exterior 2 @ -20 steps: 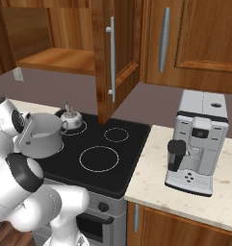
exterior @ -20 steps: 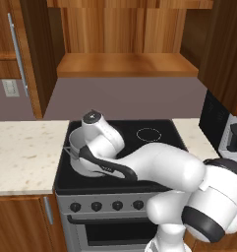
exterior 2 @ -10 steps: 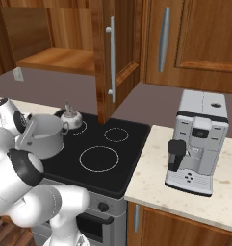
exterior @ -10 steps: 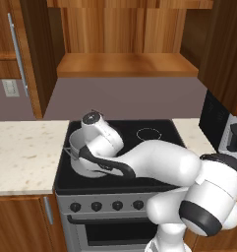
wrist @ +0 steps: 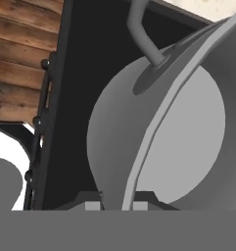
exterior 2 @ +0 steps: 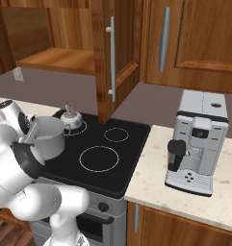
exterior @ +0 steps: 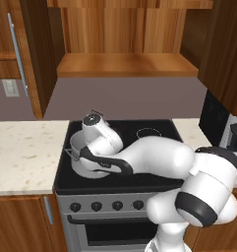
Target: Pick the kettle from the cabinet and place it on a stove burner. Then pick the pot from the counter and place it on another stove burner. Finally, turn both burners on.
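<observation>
The wide grey pot (exterior 2: 50,141) hangs tilted over the front-left burner of the black stove (exterior 2: 127,158). My gripper (exterior 2: 31,129) is shut on its rim. In the hand view the pot (wrist: 188,112) has its wall pinched between my gripper (wrist: 117,203) tips, with one loop handle (wrist: 139,29) above. From the left, the pot (exterior: 79,147) sits low under my hand; I cannot tell whether it touches the glass. The small shiny kettle (exterior 2: 70,117) stands on the back-left burner, just behind the pot. The cabinet (exterior: 125,64) shelf above is bare.
The open cabinet door (exterior 2: 110,53) hangs over the stove's back edge. A coffee machine (exterior 2: 197,139) stands on the counter (exterior 2: 185,187) to the right. Two right-hand burners (exterior 2: 99,157) are bare. Knobs (exterior: 117,205) line the stove front. More counter (exterior: 21,152) lies left.
The pot has edged a little further over the stove in my grip, which has stayed shut. The kettle has not moved.
</observation>
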You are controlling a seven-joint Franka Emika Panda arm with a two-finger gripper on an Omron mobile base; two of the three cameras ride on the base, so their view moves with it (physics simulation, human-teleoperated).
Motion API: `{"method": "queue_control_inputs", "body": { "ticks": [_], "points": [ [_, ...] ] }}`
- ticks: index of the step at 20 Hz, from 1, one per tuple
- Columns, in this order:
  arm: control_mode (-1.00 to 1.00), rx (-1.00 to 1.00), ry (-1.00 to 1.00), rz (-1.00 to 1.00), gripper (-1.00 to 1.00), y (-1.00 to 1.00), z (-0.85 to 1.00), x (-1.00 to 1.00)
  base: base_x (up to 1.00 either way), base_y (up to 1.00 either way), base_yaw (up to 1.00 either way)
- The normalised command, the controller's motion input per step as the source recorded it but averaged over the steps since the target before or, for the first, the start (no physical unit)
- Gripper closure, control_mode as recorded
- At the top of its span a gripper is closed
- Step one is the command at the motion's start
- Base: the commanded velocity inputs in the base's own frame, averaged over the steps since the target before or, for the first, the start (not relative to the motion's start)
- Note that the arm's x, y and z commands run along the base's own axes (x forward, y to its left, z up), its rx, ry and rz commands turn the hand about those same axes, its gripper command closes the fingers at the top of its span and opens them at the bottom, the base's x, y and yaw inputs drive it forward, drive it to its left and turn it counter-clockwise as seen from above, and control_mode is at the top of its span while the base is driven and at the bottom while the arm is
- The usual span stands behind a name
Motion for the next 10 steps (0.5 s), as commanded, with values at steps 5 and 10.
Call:
{"method": "queue_control_inputs", "body": {
  "ticks": [5, 10],
  "points": [
    [-1.00, 0.00, 0.00, 0.00, 1.00, 0.00, -0.07, 0.07, 0.00, 0.00, 0.00],
    [-1.00, 0.00, 0.02, 0.00, 1.00, 0.04, -0.10, 0.07, 0.00, 0.00, 0.00]
  ]
}}
